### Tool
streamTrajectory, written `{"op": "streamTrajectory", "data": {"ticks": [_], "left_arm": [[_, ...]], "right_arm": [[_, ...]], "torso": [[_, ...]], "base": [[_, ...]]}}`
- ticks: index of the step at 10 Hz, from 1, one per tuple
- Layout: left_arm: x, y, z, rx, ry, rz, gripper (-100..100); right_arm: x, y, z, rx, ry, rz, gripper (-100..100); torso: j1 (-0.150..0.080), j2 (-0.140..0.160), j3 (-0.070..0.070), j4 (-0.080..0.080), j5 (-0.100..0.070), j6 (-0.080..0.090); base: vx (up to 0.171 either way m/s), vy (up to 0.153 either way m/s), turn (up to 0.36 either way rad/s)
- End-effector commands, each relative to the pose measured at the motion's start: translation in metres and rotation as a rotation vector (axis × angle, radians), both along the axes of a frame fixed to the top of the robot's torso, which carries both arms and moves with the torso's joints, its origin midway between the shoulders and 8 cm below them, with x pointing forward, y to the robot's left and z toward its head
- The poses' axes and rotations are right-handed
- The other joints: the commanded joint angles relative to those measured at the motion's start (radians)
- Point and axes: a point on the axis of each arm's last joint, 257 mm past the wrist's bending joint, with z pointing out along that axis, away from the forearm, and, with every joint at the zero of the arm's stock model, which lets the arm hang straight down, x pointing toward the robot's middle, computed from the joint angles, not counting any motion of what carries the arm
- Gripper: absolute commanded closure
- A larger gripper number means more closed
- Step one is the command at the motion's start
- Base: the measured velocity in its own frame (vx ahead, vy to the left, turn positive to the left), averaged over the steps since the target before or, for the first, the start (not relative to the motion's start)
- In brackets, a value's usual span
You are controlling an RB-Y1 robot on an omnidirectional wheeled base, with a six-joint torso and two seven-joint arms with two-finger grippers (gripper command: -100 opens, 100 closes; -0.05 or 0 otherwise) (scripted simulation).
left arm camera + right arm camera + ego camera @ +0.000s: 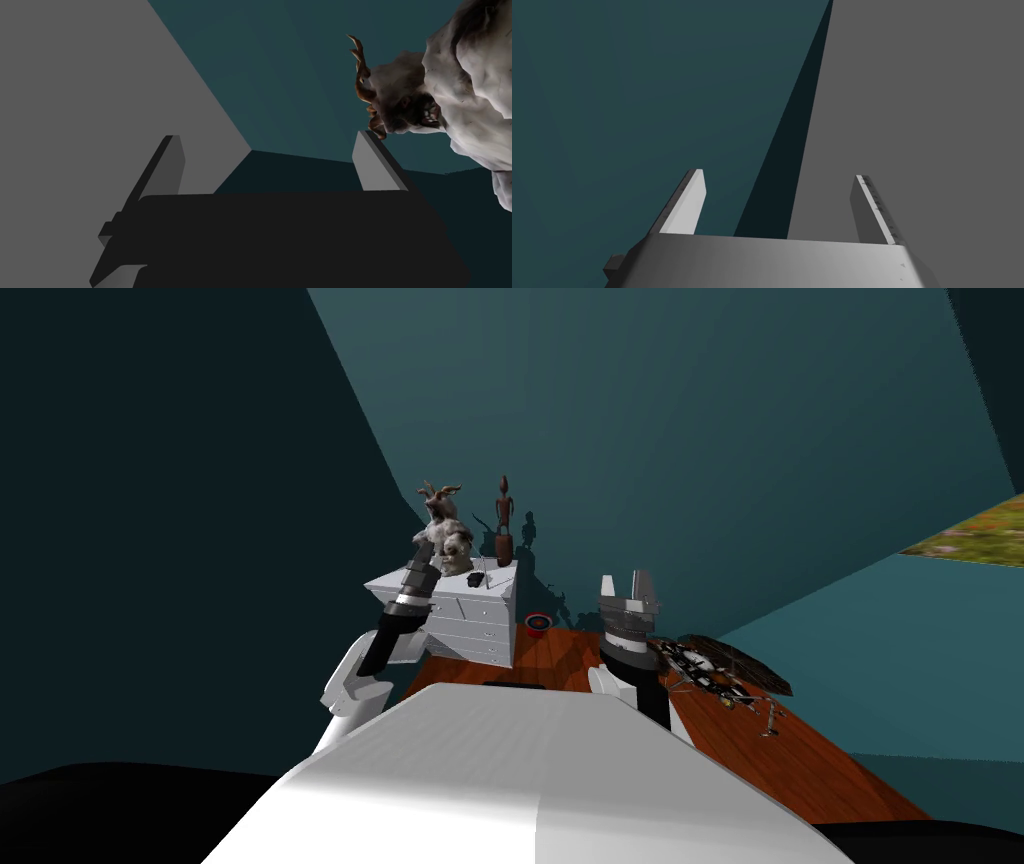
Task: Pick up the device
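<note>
Your left arm reaches up to the white chest of drawers (pixel 455 623). In the left wrist view your left gripper (pixel 267 135) has its two fingers wide apart, with nothing between them. One finger's tip is just beside the horned head of a pale animal statue (pixel 450 90). That view lets you see the statue's horns and face from close up.

The head view gives you most of the top of the chest. The device (pixel 475 579) is small and black. It lies flat on top of the chest, at about 5 o'clock from the statue. It is near your left gripper but apart from it. A thin brown figure (pixel 503 528) stands at 3 o'clock from the statue.

A red bowl (pixel 538 623) sits on the brown wood floor (pixel 800 768), at 3 o'clock from the chest. Your right gripper (pixel 626 586) is held up at 2 o'clock from the bowl, its fingers apart and holding nothing. A dark tangled thing (pixel 720 673) lies on the floor at 4 o'clock from that gripper.
</note>
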Motion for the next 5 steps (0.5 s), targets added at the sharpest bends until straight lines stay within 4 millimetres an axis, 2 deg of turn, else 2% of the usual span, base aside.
{"op": "streamTrajectory", "data": {"ticks": [1, 5], "left_arm": [[0.008, 0.001, -0.008, 0.004, 0.043, 0.012, -100], [0.03, -0.002, -0.038, 0.02, 0.165, 0.038, -100]], "right_arm": [[0.0, 0.0, 0.0, 0.0, 0.0, 0.0, 0], [0.0, 0.0, 0.0, 0.0, 0.0, 0.0, 0]], "torso": [[0.0, 0.0, 0.0, 0.0, 0.0, 0.0], [-0.001, -0.004, -0.002, -0.001, 0.0, 0.0]], "base": [[0.026, 0.057, -0.075], [0.054, 0.055, -0.025]]}}
